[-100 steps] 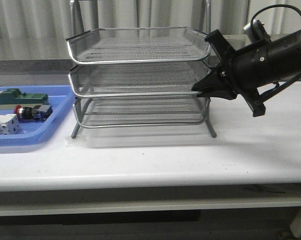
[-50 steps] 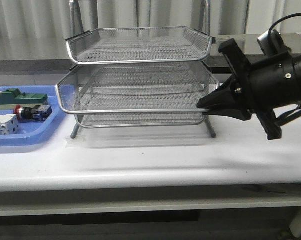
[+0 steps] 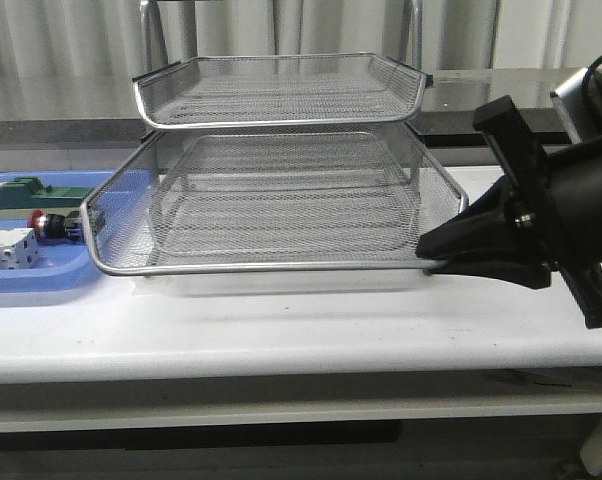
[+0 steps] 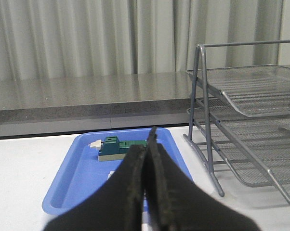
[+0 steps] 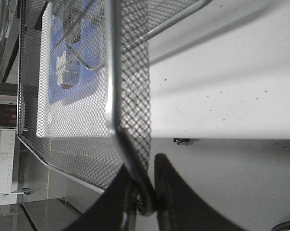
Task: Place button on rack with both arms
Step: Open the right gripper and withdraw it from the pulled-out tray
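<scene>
The rack [image 3: 281,100] stands mid-table; its middle tier [image 3: 261,267] is slid far out toward the front edge. My right gripper [image 3: 429,255] is shut on that tier's front right rim, and the right wrist view shows the chrome rim [image 5: 111,72] pinched in the gripper [image 5: 147,192]. The button [image 3: 46,227], red cap and blue rear block, lies in the blue tray [image 3: 41,282], partly behind the tier's left corner. My left gripper [image 4: 147,144] is shut and empty in front of the blue tray [image 4: 72,183]. It is outside the front view and hides the button in its own view.
A green block [image 3: 41,195] lies at the back of the blue tray and shows in the left wrist view [image 4: 117,148]. A white block [image 3: 6,250] lies at the tray's front left. The rack's posts [image 4: 203,110] stand right of the tray. A curtain hangs behind the table.
My right gripper has drawn back toward the table's front edge, holding the rim. The rack's middle tier has slid out with it and now overhangs the blue tray's right end.
</scene>
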`<action>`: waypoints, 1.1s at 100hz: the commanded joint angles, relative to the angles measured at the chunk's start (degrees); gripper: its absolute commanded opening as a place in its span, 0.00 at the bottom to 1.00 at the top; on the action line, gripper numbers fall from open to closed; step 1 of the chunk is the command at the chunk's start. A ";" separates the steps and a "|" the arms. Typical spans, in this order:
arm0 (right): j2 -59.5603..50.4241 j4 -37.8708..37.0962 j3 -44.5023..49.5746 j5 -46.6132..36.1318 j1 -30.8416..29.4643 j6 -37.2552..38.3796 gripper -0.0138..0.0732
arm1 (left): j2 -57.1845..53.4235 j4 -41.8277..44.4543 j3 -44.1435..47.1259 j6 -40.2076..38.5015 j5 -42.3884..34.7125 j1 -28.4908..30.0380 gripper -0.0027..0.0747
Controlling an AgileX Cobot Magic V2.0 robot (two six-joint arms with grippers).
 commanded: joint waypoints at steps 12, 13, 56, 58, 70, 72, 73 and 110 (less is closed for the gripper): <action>-4.11 -1.24 0.35 -0.28 0.49 -2.23 0.47 | -1.82 -0.08 1.97 -0.60 -4.39 0.09 0.01; -4.25 -1.24 0.35 -0.13 0.49 -2.19 0.48 | -1.82 -0.08 1.97 -0.60 -4.39 0.09 0.01; -12.51 -6.52 3.45 -1.02 0.49 -0.32 0.64 | -1.82 -0.08 1.97 -0.60 -4.39 0.09 0.01; -12.87 -7.73 3.69 -1.46 0.49 0.23 0.64 | -1.82 -0.08 1.97 -0.60 -4.39 0.09 0.01; -16.70 -16.01 3.91 -4.58 0.49 5.13 0.64 | -1.82 -0.08 1.97 -0.60 -4.39 0.09 0.01; -17.20 -17.57 3.91 -5.20 0.49 6.27 0.64 | -1.82 -0.08 1.97 -0.60 -4.39 0.09 0.01; -17.75 -18.07 3.91 -5.62 0.49 6.96 0.64 | -1.82 -0.08 1.97 -0.60 -4.39 0.09 0.01; -35.02 -49.88 3.75 -12.28 0.49 31.07 0.64 | -1.82 -0.08 1.97 -0.60 -4.39 0.09 0.01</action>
